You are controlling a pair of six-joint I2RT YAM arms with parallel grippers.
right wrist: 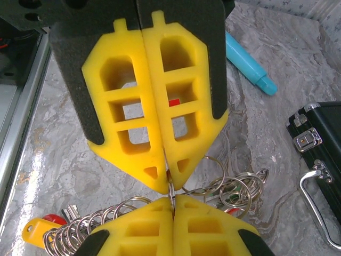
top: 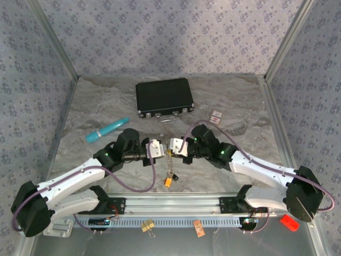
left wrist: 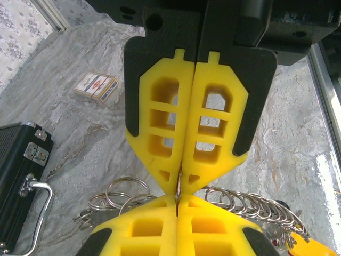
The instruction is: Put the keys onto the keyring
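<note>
The left pincer (top: 158,150) and right pincer (top: 174,146), both shut tip to tip on the keyring (right wrist: 170,190) near the middle of the tabletop (top: 240,106), chain (top: 170,162) and yellow-tagged key (top: 168,182) trailing toward its near edge, were judged to need firm opposed holds, no twisting, to part the coil.

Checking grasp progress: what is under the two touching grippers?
A chain of metal rings hangs below, ending in a yellow-tagged key. Where the shut left gripper and right gripper pinch it is mostly covered.

Pen (top: 107,130) left of case (top: 164,98) — keys (top: 168,180) before.
</note>
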